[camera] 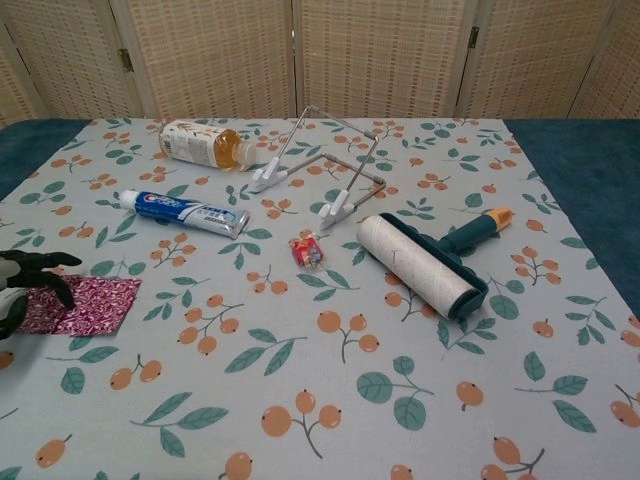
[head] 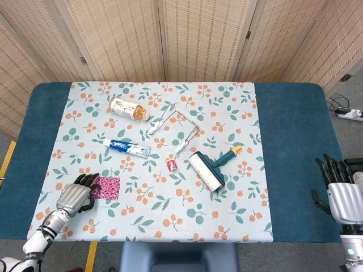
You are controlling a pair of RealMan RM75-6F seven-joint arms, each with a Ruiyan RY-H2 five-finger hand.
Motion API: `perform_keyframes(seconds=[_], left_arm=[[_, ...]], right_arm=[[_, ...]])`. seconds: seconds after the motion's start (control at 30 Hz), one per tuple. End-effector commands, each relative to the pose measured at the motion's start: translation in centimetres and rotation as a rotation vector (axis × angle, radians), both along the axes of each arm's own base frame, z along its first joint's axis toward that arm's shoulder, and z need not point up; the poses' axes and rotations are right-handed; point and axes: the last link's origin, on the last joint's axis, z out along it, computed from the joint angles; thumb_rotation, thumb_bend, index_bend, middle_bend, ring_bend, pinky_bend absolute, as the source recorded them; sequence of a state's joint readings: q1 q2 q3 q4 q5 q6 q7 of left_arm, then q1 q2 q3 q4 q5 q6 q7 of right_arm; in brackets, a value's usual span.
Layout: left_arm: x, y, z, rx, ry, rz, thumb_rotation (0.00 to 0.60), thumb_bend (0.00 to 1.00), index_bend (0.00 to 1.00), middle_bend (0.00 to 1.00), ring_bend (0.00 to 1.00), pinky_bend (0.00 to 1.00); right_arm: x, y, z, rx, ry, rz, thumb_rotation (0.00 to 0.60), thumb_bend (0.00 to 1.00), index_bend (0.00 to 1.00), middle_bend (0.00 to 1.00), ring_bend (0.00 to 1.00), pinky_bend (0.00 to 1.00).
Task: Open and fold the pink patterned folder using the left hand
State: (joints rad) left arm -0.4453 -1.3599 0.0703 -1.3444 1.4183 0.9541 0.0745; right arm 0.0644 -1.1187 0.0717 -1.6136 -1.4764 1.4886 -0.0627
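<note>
The pink patterned folder (head: 109, 187) lies flat and closed on the floral cloth near the table's front left; the chest view shows it too (camera: 95, 304). My left hand (head: 75, 195) sits at its left edge, dark fingers arched and spread over the folder's left part. In the chest view the left hand (camera: 22, 288) has fingertips (camera: 62, 292) touching the pink cover, with the thumb low at the frame edge. Nothing is lifted or pinched. My right hand (head: 342, 194) stays at the far right over the blue table, fingers straight and apart, holding nothing.
Behind the folder lie a toothpaste tube (head: 126, 148), a tea bottle (head: 129, 108), a folded wire stand (head: 177, 128), a small red packet (head: 172, 164) and a lint roller (head: 209, 169). The cloth's front edge (head: 153, 239) is close to the left hand.
</note>
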Motion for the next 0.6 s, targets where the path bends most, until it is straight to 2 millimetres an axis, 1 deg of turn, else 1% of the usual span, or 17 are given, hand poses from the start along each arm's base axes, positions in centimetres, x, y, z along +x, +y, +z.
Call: perform_keyframes(seconds=[0.03,0.23,0.43,0.6], left_arm=[[-0.59,-0.14,0.52,0.011,0.004,0.015,0.276,0.86,0.29,0.0,0.0,0.0],[-1.13,-0.41,1.21,0.031,-0.01,0.029,0.271,0.86,0.29,0.0,0.0,0.0],[-1.05,-0.5,1.3,0.035,-0.022,0.019,0.278,0.86,0.29,0.0,0.0,0.0],[-1.42,-0.41,1.26,0.028,-0.007,0.035,0.276,0.86,0.29,0.0,0.0,0.0]], right_arm=[[0.07,-0.05,-0.04,0.001,0.0,0.001,0.6,0.46,0.0,0.0,0.0,0.0],[0.24,-0.12,-0.24,0.005,-0.002,0.007,0.6,0.46,0.0,0.0,0.0,0.0],[0.34,-0.08,-0.19,0.003,0.0,0.011,0.6,0.46,0.0,0.0,0.0,0.0],[0.3,-0.01,-0.21,0.003,-0.002,0.008,0.6,0.46,0.0,0.0,0.0,0.0]])
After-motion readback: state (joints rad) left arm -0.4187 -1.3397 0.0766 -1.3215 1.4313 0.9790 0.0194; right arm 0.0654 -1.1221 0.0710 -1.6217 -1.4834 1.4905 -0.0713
